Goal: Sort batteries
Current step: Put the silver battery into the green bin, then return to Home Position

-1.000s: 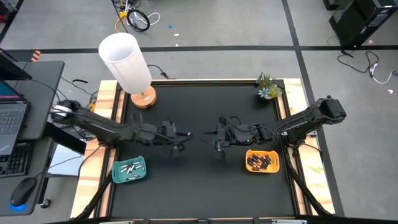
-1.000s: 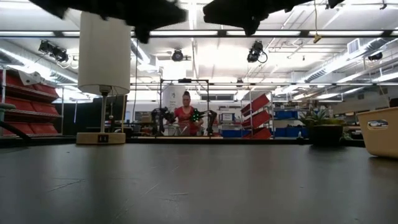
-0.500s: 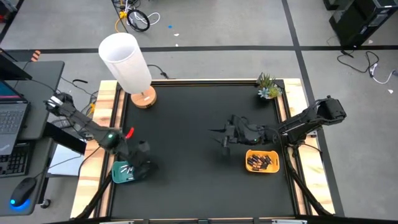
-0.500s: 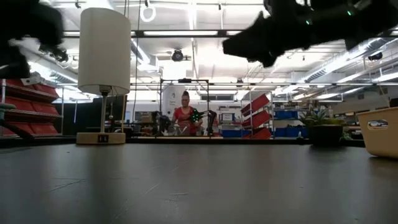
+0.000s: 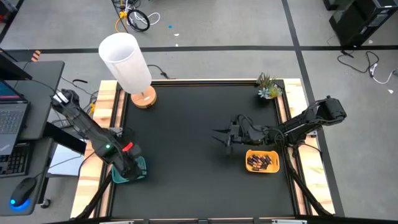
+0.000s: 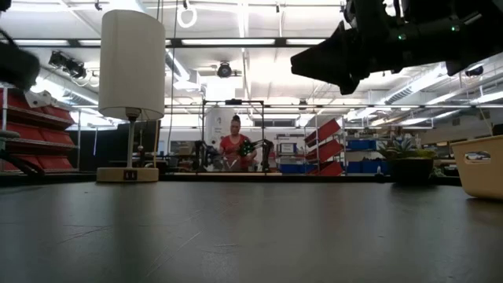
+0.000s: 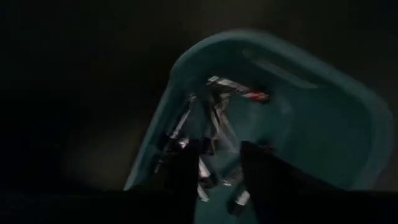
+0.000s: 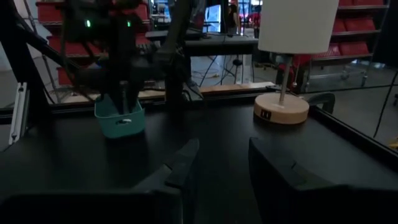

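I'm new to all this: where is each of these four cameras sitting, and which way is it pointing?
High view: above the table, looking straight down; both arms, the teal tray and the orange tray show.
Low view: at tabletop height, looking across to the lamp; the right arm hangs overhead.
Left wrist view: on the left arm, looking past its open fingers into the teal tray of batteries.
Right wrist view: on the right arm, looking past its parted fingers across the table.
Shared: the right wrist view also shows the lamp and teal tray.
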Controlling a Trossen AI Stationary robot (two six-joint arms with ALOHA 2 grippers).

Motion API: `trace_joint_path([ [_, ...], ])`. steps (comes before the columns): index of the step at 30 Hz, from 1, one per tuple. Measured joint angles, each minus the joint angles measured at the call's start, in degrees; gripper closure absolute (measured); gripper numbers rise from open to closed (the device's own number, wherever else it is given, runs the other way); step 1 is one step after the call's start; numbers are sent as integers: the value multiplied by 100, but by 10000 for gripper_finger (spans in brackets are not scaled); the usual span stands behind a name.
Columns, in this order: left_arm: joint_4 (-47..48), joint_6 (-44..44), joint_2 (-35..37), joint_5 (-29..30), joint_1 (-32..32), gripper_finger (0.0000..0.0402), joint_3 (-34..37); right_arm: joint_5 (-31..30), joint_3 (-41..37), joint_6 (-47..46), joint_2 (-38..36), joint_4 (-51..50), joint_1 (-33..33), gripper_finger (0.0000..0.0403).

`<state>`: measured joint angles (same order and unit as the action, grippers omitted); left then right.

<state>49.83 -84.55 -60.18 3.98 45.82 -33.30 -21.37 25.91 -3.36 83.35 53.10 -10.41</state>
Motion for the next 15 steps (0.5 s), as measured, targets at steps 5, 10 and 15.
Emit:
trace_joint_path([
  [5, -498, 38, -121, -326, 7, 224, 286, 0, 0, -93, 0, 15, 0, 281],
  [10, 63, 116, -81, -176, 86, 218, -410, 0, -8, -117, -200, -29, 0, 286],
  [15, 795, 618, -85, 1322, 157, 225, -1201, 0, -9, 79, -976, -339, 0, 286],
])
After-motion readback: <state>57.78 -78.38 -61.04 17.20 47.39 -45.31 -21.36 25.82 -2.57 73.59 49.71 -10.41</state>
